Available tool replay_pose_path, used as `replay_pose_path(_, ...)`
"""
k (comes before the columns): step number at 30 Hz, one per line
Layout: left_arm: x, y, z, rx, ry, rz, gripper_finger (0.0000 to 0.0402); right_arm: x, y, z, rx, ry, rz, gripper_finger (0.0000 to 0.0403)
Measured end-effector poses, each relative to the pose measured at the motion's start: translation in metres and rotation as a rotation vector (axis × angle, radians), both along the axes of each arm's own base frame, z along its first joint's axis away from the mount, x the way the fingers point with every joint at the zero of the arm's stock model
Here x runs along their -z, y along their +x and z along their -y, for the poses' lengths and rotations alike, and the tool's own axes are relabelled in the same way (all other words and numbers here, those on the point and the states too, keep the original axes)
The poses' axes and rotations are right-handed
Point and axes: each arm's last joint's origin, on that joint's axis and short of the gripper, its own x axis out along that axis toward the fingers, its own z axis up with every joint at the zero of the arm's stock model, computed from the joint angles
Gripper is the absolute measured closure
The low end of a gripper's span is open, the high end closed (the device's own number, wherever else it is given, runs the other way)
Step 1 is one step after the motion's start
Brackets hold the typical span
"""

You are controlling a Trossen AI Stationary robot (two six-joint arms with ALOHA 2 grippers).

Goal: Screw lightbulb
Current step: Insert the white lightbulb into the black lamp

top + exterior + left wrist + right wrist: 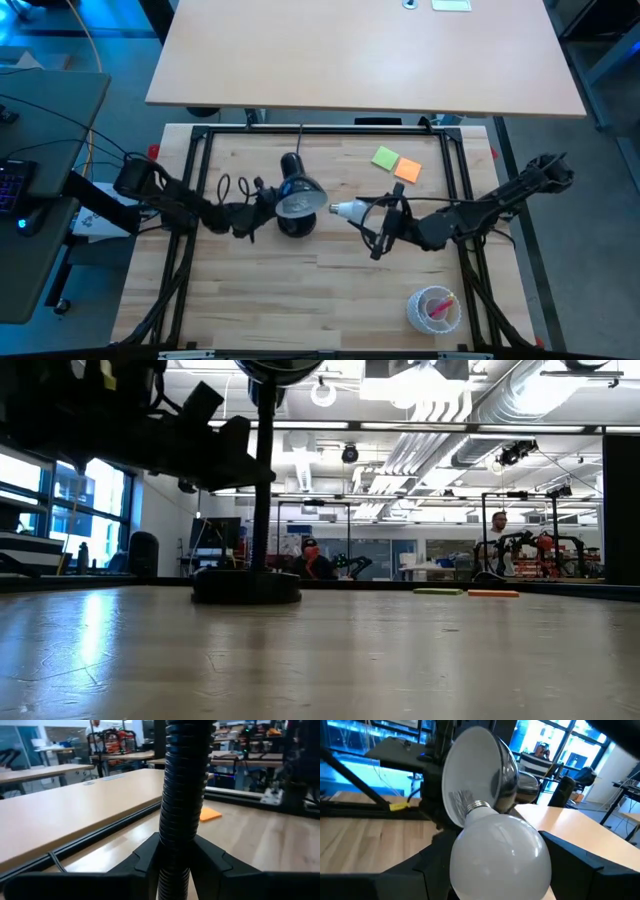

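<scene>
Just ahead of the right gripper [372,214], pinching the lightbulb [497,852], gapes the lamp head [472,777]; line up its screw base squarely while the left gripper [262,205] clamps the lamp neck [182,805].

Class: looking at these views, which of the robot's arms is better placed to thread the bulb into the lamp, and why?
Right. The right hand holds the lightbulb, base toward the lamp shade. The left hand grips the lamp's neck, steadying it.
</scene>
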Motion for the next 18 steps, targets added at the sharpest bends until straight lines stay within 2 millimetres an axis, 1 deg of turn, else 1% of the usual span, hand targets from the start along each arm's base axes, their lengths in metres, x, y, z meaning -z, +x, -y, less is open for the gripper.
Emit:
replay_pose_path(4, 0.003, -0.001, 0.007, 0.026, 0.01, -0.035, 0.0286, 0.002, -0.001, -0.001, -0.003, 0.005, -0.017, 0.0148)
replay_pose_path(9, 0.001, -0.005, 0.012, 0.051, 0.022, -0.095, 0.0217, 0.004, -0.001, -0.001, -0.013, 0.003, -0.034, 0.0148)
replay_pose_path(13, -0.002, -0.014, 0.01, 0.056, -0.004, -0.18, 0.0166, 0.005, -0.001, -0.001, -0.018, 0.001, -0.046, 0.0148)
replay_pose_path(15, 0.001, -0.017, 0.006, 0.041, -0.01, -0.247, 0.0154, 0.006, -0.001, -0.001, -0.025, 0.013, -0.05, 0.0148)
replay_pose_path(18, 0.006, -0.018, -0.002, 0.032, -0.043, -0.291, 0.015, 0.007, -0.001, -0.001, -0.025, 0.012, -0.053, 0.0148)
